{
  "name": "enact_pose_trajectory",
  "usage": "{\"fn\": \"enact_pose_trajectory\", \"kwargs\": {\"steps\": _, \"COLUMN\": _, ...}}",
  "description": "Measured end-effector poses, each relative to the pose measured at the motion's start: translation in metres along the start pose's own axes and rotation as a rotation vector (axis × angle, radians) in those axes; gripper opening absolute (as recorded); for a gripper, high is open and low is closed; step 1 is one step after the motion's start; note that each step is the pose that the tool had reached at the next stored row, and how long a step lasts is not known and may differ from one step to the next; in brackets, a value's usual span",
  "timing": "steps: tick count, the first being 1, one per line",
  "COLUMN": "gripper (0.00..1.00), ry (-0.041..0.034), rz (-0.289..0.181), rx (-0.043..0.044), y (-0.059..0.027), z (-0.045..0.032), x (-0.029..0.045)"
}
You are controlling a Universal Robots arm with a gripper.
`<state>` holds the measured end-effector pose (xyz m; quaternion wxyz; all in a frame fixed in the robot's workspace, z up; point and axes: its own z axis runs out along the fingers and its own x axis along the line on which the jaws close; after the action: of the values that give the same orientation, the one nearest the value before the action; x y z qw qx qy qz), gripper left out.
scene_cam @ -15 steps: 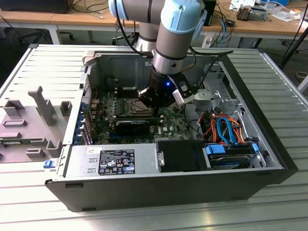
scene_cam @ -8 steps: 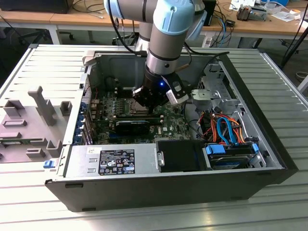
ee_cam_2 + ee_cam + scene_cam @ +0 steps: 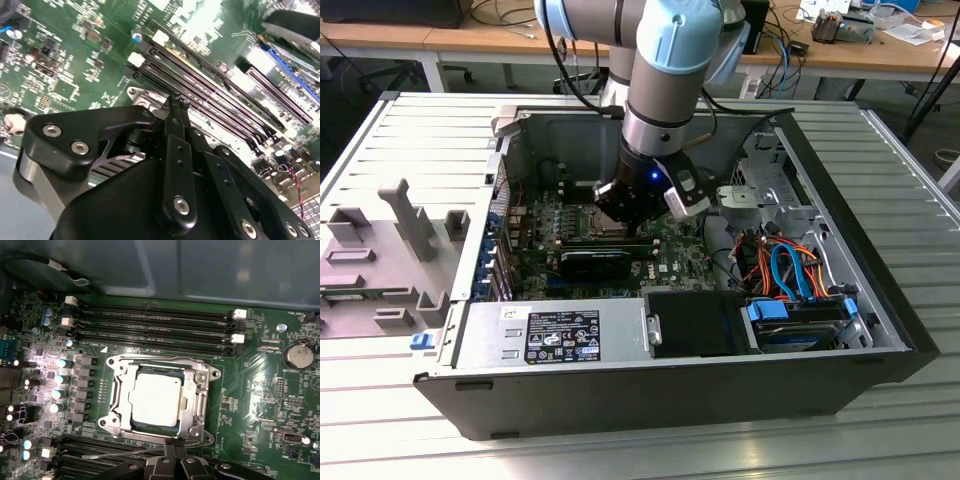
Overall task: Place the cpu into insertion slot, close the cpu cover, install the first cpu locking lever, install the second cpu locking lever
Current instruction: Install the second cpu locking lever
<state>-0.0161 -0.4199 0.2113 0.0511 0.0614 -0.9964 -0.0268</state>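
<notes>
An open computer case (image 3: 470, 370) is lying on the slatted bench (image 3: 880, 440); inside, the cpu (image 3: 156, 399) is sitting under the cpu cover (image 3: 200, 385), fingers (image 3: 172, 446) pressed together beside it.

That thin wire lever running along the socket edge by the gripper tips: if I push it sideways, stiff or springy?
Probably springy: the lever is a long, thin metal rod. Its smooth, shiny finish suggests narrow fingertips could slip off. The cpu cover lies flat over the cpu, so it may push back.
</notes>
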Motion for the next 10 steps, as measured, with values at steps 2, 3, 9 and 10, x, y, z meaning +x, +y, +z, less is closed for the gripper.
{"fn": "enact_pose_trajectory", "kwargs": {"steps": 2, "gripper": 0.11, "ry": 0.0029, "rz": -0.002, "rx": 0.0094, "y": -0.0001, "z": -0.0006, "x": -0.0059}}
{"fn": "enact_pose_trajectory", "kwargs": {"steps": 3, "gripper": 0.11, "ry": 0.0068, "rz": 0.001, "rx": 0.0406, "y": 0.0006, "z": -0.0007, "x": -0.0065}}
{"fn": "enact_pose_trajectory", "kwargs": {"steps": 9, "gripper": 0.11, "ry": 0.0128, "rz": 0.006, "rx": 0.0889, "y": 0.0035, "z": -0.0005, "x": -0.0073}}
{"fn": "enact_pose_trajectory", "kwargs": {"steps": 10, "gripper": 0.11, "ry": 0.0128, "rz": 0.006, "rx": 0.0888, "y": 0.0035, "z": -0.0005, "x": -0.0073}}
